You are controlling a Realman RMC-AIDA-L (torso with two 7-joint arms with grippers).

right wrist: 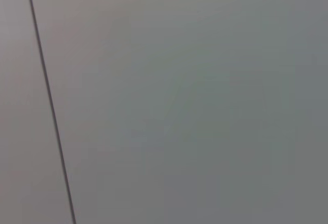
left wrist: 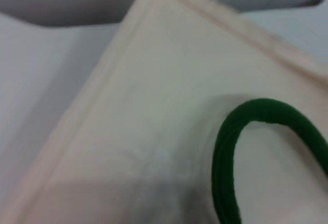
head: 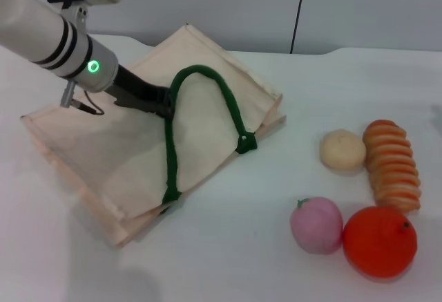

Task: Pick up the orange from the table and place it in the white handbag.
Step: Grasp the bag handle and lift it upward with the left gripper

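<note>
The orange point(head: 380, 241) lies on the white table point(head: 228, 253) at the near right, free of both grippers. The white handbag point(head: 103, 157) lies flat at the left, its green handle point(head: 200, 72) arched upward. My left gripper point(head: 163, 103) reaches in from the upper left and is shut on the left leg of that handle, above the bag's cloth. The left wrist view shows the bag's cloth point(left wrist: 154, 106) and the handle's loop point(left wrist: 230, 142) close up. My right gripper is out of view; its wrist view shows only a grey wall.
A pink round fruit point(head: 316, 224) touches the orange on its left. A ridged orange-and-cream loaf point(head: 392, 165) and a pale round bun point(head: 342, 150) lie just behind them. The table's far edge meets a grey wall.
</note>
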